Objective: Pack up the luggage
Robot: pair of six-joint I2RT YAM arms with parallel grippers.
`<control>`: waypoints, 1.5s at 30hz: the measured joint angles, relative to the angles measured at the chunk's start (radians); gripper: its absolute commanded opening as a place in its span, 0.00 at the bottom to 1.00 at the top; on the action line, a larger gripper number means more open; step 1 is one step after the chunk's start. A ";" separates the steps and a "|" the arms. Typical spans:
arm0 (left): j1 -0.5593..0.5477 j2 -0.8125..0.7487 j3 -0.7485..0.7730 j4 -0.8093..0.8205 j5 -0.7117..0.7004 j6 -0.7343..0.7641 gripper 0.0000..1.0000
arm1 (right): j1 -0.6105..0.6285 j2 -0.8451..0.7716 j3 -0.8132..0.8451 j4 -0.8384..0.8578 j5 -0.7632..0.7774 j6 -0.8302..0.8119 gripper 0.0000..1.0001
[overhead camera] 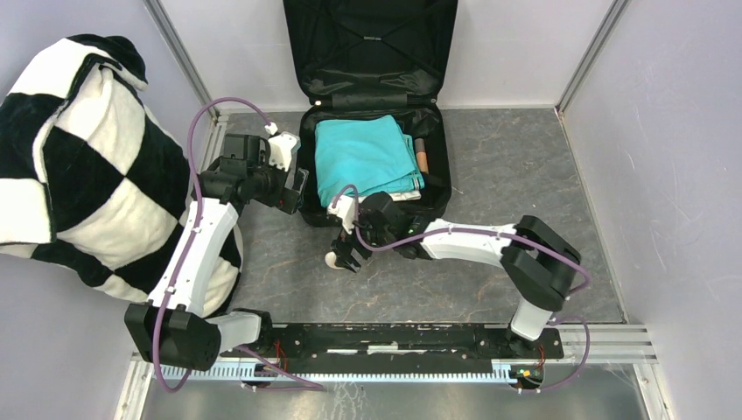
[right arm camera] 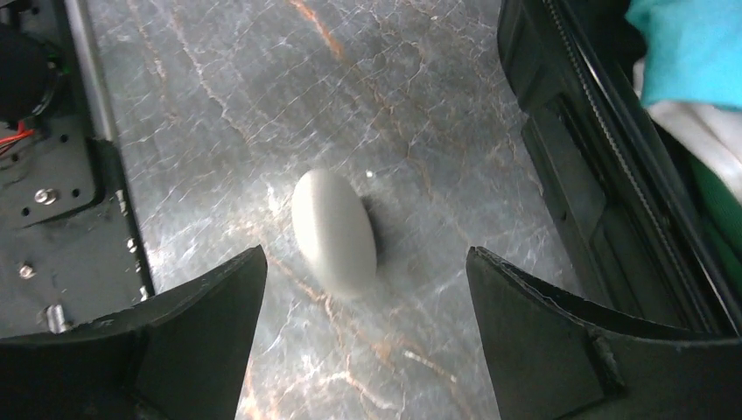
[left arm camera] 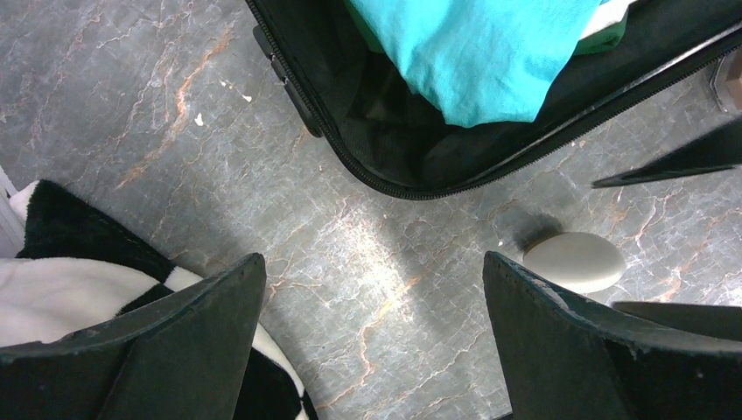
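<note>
Slippage seems the main risk: the right gripper [right arm camera: 367, 262], jaws apart, hovers over the smooth white oval [right arm camera: 334, 229] just near the luggage [overhead camera: 376, 52] lying open at far centre, and may squirt it sideways; the left gripper [left arm camera: 372, 262] is likewise spread.

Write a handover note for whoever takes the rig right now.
Left claw: open, empty, over the table beside the near left corner of the suitcase.
Right claw: open, empty, straddling a white oval thing on the table just in front of the suitcase.
Suitcase: open, lid up against the back wall.
Done: folded teal cloth and a small tube lie inside.
Left: oval thing not yet packed; checkered blanket heaped at the left, outside; lid not closed.
</note>
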 measured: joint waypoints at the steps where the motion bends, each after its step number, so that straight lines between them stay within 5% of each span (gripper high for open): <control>1: 0.000 0.000 0.000 0.000 0.000 0.000 1.00 | -0.001 0.032 0.023 0.000 -0.002 -0.006 0.88; 10: 0.000 0.000 -0.004 -0.004 -0.001 0.000 1.00 | 0.004 0.151 0.078 0.026 -0.003 -0.025 0.57; 12: 0.000 0.000 -0.009 -0.003 -0.001 0.000 1.00 | 0.008 0.156 0.077 0.032 -0.001 -0.026 0.44; 16: 0.000 0.002 -0.016 -0.004 -0.002 0.000 1.00 | 0.014 0.154 0.061 0.062 -0.001 -0.019 0.00; 26: 0.000 0.002 -0.016 -0.003 -0.002 0.000 1.00 | -0.033 -0.026 0.084 -0.083 0.035 0.020 0.00; 32: 0.000 0.002 -0.016 -0.004 -0.001 0.000 1.00 | -0.346 -0.089 0.322 -0.212 0.066 0.108 0.00; 37: 0.000 0.002 -0.018 0.000 -0.001 0.000 1.00 | -0.584 -0.043 0.445 -0.309 0.185 0.153 0.00; 45: 0.000 0.002 -0.037 0.003 -0.002 0.000 1.00 | -0.629 0.212 0.581 -0.460 0.276 0.186 0.00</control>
